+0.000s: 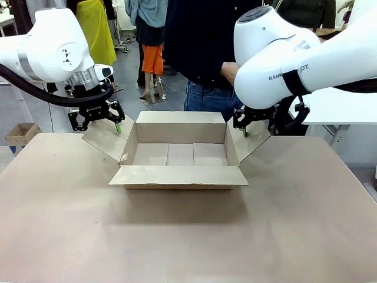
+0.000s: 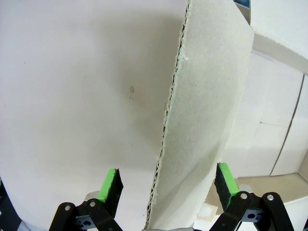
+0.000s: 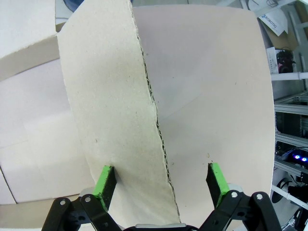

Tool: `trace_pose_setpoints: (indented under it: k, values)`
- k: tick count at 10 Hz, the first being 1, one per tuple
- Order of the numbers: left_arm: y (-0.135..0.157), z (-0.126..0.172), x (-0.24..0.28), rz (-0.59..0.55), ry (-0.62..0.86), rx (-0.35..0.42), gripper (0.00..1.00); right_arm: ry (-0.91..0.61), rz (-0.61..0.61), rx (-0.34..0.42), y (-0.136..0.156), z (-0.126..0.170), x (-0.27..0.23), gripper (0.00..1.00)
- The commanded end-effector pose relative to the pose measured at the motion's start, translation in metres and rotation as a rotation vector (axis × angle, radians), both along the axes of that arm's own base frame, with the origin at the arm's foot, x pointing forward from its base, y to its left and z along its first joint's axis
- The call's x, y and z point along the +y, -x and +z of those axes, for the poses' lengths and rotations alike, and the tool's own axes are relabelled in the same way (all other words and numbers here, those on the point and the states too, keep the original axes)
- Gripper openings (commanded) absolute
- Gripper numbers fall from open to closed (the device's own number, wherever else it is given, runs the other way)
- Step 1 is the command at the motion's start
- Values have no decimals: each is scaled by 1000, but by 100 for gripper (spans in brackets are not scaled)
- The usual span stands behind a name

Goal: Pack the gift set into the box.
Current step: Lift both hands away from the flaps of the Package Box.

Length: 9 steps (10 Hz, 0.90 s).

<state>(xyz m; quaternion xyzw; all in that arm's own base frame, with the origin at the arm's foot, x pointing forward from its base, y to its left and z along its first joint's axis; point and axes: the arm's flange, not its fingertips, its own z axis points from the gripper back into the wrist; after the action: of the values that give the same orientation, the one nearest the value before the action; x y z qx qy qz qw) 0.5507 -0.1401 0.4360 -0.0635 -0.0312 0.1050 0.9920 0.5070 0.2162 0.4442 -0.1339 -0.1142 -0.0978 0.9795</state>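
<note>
Two white, rounded arms [image 1: 56, 47] [image 1: 294, 65] are being seen in the front view. The left is being marked with a small black figure in a circle and ringed by a grey band and a silver, ribbed wrist; a thick black cable [image 1: 44, 97] is being looped below it. The right is being lettered in dark capitals, wrapped by a black strap [image 1: 294, 83] and topped by a dark grey cap [image 1: 254, 14].

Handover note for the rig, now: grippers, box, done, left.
Left gripper: open, fingers either side of the box's left flap.
Right gripper: open, fingers either side of the right flap.
Person: standing at the far side, one hand near waist height.
Box: on the table, all four flaps spread, nothing inside.
Done: box open.
Left: gift set goes in; then probably fold the flaps shut.
</note>
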Motion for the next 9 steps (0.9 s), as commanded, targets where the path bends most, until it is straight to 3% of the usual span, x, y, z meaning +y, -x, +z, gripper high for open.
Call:
trace_pose_setpoints:
  k: [1, 9]
  values:
    - [0, 1, 0, 13, -14, 1, 100, 20, -25, -18, -4, 2, 2, 100]
    - [0, 1, 0, 13, -14, 1, 100, 20, -25, -18, -4, 2, 2, 100]
